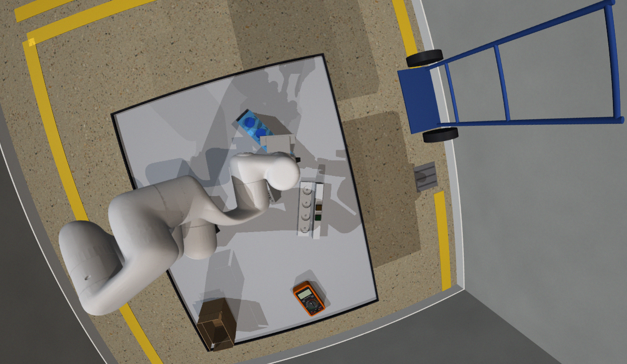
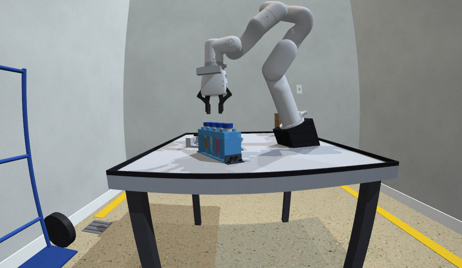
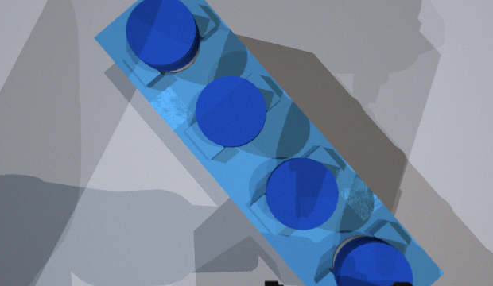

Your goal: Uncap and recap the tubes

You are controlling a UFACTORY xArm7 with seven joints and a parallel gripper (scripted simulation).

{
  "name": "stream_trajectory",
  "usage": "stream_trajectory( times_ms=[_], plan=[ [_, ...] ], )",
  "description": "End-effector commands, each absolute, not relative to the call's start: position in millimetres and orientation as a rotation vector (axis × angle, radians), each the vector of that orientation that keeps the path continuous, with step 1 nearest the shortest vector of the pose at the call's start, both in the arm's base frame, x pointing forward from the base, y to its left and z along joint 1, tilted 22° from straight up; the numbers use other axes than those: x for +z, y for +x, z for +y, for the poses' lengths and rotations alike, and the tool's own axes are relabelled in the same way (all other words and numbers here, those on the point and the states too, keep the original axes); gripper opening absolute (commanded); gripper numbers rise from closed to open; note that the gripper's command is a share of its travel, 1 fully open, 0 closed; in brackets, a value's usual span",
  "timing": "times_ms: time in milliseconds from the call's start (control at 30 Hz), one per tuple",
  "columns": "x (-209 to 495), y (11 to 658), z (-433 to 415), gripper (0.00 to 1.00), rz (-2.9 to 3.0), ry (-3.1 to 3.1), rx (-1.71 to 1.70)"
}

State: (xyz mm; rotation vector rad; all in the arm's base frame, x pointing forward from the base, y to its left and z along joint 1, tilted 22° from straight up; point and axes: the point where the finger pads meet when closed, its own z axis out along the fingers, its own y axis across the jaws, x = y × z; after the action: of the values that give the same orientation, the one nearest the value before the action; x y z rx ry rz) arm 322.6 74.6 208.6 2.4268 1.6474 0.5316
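- I had the gripper (image 2: 214, 108) hanging well above the blue tube rack (image 2: 225, 146), fingers (image 2: 207, 108) partly spread with nothing between them.
- All four blue caps (image 3: 230, 111) sat on their tubes in the rack on the worktop (image 2: 292, 159).
- From above, the cap tray (image 1: 306, 206) sat near the arm's wrist, its nests without caps.

Open air separates claw (image 2: 214, 107) from caps (image 2: 219, 125).
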Motion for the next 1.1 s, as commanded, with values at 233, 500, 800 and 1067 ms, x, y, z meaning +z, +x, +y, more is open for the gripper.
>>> stream_trajectory(
  times_ms=[233,500,800,1067],
  plan=[
    [211,318,144,0.46,1.544,2.481,0.509],
    [211,315,170,0.46,1.544,2.481,0.509],
    [205,317,170,0.46,1.544,2.481,0.509],
    [183,327,171,0.46,1.544,2.481,0.509]
  ],
)
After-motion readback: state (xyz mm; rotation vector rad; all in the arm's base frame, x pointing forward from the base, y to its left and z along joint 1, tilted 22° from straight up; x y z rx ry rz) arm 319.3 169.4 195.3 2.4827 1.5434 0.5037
